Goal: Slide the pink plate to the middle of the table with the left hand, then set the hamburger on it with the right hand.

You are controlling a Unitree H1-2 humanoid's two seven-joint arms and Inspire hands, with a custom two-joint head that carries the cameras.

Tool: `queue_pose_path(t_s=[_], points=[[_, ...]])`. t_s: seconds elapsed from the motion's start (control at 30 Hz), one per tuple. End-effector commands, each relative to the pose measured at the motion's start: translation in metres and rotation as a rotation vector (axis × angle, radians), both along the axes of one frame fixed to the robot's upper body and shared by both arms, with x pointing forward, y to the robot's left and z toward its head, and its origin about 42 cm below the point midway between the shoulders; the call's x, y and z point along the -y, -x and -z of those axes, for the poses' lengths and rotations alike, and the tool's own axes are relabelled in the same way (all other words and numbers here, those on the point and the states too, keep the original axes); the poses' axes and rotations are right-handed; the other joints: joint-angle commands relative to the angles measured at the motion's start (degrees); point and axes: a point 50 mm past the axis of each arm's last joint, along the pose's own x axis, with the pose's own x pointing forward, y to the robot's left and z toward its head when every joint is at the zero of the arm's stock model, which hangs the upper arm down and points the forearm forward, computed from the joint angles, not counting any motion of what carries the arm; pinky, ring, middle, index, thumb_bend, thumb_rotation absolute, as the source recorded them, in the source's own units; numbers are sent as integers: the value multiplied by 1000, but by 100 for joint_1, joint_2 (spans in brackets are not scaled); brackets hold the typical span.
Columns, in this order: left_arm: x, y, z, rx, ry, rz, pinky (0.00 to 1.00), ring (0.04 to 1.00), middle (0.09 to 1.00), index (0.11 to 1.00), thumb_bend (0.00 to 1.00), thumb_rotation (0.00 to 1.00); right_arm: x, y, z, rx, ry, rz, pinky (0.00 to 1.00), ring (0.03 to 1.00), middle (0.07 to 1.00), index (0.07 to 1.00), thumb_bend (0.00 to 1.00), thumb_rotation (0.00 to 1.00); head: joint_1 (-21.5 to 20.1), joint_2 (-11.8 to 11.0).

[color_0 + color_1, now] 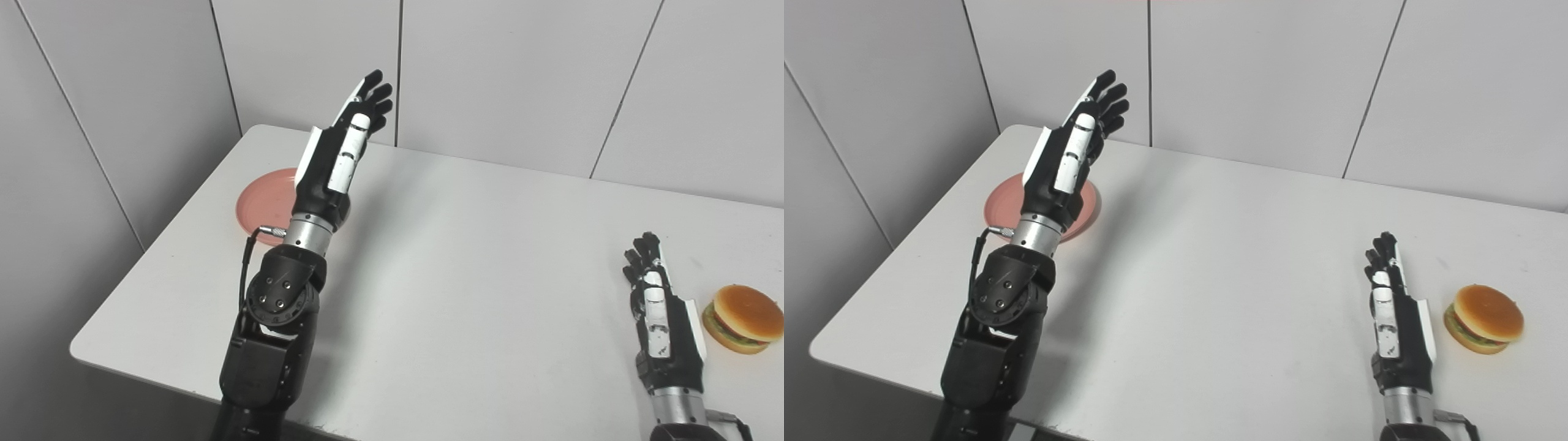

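A pink plate lies flat near the table's far left edge, partly hidden behind my left wrist; it also shows in the right eye view. My left hand is raised above the plate, open and empty, fingers pointing up and away. A hamburger sits on the table at the right, also in the right eye view. My right hand is open and empty, low over the table just left of the hamburger, not touching it.
The white table has its left edge and near edge close to my left arm. Grey wall panels stand right behind the table's far edge.
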Motion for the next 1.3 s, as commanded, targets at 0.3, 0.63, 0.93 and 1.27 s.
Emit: queue_pose_path(t_s=[0.3,0.63,0.93,1.27], points=[[-54,-26,-31,102,20,-100,922,912,919,906,429,1000,1,15,31,-76,-3,14,1000,986,990,997,293,1000,-16,-3],[-97,-37,-35,72,146,-182,886,865,878,880,425,1000,1,17,29,-81,-12,11,1000,994,998,1000,313,1000,17,33],[-130,-43,-29,3,167,-246,848,860,871,866,365,1000,4,17,29,-71,-9,12,1000,991,994,999,297,1000,12,54],[-162,-42,-13,-70,222,-253,879,889,893,872,381,1000,3,18,27,-82,-15,15,1000,990,997,1000,288,1000,47,60]])
